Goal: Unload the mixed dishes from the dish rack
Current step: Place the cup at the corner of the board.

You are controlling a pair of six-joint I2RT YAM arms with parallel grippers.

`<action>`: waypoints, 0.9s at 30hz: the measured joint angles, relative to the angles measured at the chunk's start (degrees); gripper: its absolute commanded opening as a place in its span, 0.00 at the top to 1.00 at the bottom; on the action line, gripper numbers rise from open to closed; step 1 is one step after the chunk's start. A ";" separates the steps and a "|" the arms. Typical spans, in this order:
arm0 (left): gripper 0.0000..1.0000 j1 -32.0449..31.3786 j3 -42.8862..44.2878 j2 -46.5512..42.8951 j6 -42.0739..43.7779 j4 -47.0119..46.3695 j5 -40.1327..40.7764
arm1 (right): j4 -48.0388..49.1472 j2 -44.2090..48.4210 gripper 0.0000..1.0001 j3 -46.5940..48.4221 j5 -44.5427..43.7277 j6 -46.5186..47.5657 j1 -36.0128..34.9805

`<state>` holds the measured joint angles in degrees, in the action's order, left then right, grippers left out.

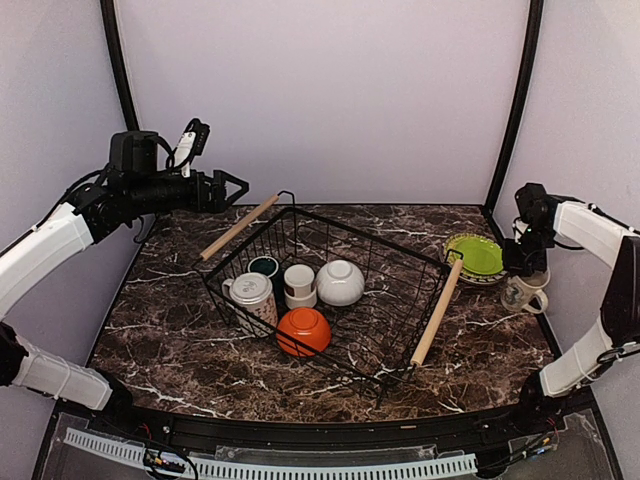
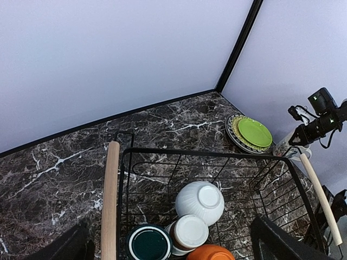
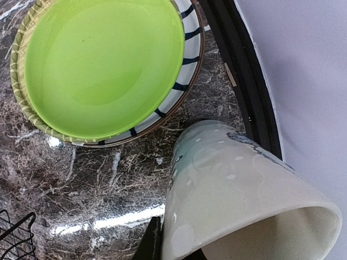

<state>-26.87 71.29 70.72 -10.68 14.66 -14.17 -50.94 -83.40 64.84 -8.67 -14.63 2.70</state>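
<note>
A: Right gripper (image 1: 527, 272)?
B: Clenched on a patterned mug (image 3: 238, 200), low beside the plate stack at the right edge. Probably parking it with the unloaded stuff. Touching the table? Can't tell.
A: Left gripper (image 1: 238, 187)?
B: Fingers spread wide, empty, above the far-left corner of the dish rack (image 1: 370, 235). I'd guess it's lining up a pick.
A: Counts?
B: Five in the rack: second mug (image 1: 252, 295), dark green cup (image 1: 264, 266), small white cup (image 1: 299, 284), white bowl (image 1: 340, 282), orange bowl (image 1: 304, 330), both bowls upside down. Out: three plates, lime-green plate (image 3: 103, 65) over woven yellow plate over striped plate.
</note>
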 measured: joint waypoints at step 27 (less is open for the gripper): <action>0.05 -7.58 4.66 9.51 3.98 7.06 0.07 | -0.66 10.84 0.01 5.46 2.75 3.63 -1.31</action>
<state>-34.46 75.94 80.23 -6.70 21.71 -14.11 -51.59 -72.55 70.30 -5.91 -11.00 1.39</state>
